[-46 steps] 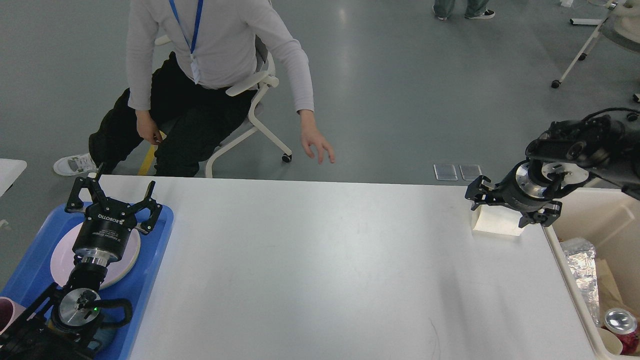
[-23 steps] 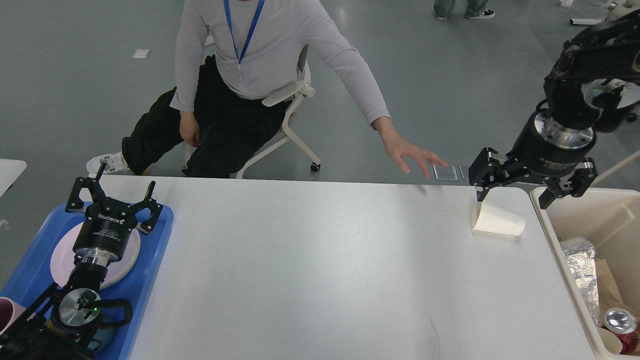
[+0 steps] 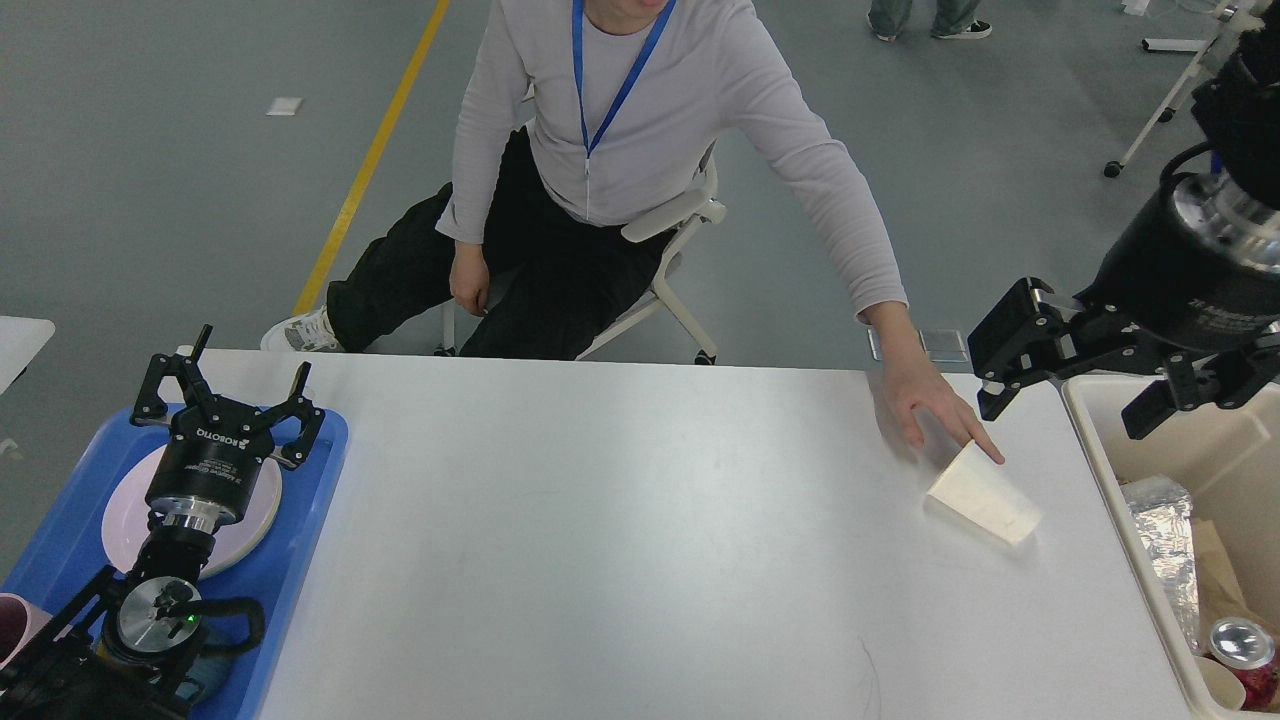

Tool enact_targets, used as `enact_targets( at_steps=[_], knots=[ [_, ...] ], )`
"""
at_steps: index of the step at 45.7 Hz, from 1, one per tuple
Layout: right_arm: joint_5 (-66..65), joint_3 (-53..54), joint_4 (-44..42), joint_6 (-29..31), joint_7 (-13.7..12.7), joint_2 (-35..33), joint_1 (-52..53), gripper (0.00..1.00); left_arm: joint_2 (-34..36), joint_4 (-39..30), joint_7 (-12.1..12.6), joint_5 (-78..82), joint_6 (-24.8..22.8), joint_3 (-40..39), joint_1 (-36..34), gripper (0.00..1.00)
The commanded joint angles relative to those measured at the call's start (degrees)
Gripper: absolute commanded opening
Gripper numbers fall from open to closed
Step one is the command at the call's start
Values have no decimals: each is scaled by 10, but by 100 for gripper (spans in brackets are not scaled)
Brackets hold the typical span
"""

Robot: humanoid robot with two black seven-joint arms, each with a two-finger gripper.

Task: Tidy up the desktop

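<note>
The white desktop (image 3: 620,540) spans the middle of the head view. A cream paper cup (image 3: 983,496) lies on its side near the right end, and a person's hand (image 3: 930,400) touches its rim. My right gripper (image 3: 1070,390) hangs open above the table's right corner and the bin edge, apart from the cup, holding nothing. At the far left, over the blue tray (image 3: 300,520), my left gripper (image 3: 228,392) stands open and empty above a pale pink plate (image 3: 245,525).
A beige bin (image 3: 1110,500) at the right holds foil, a can (image 3: 1240,645) and paper scraps. A seated person (image 3: 640,150) leans over the far table edge. A dark pink cup (image 3: 15,620) sits at the tray's left edge.
The person has leaned in and pushed the paper cup nearer with a hand. My right gripper has risen and shifted right, off the cup. The left arm stayed still.
</note>
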Motion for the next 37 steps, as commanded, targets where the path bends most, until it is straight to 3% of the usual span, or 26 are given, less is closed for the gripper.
enact_targets(
  at_steps=[1, 8, 17, 25, 30, 37],
  knots=[
    [1, 1, 0, -3, 0, 0, -2, 100, 0, 0, 0, 0, 0, 0, 0, 96],
    [-1, 1, -6, -17, 0, -5, -22, 100, 0, 0, 0, 0, 1, 0, 0, 96],
    [-4, 8, -5, -78, 1, -21, -70, 100, 0, -1, 0, 0, 0, 0, 0, 96],
    [-6, 8, -12, -164, 0, -15, -120, 100, 0, 0, 0, 0, 0, 0, 0, 96],
    [-10, 4, -13, -251, 3, -15, -170, 100, 0, 0, 0, 0, 0, 0, 0, 96],
    [-90, 14, -21, -282, 22, 17, -240, 88, 0, 0, 0, 0, 0, 0, 0, 96]
  ],
)
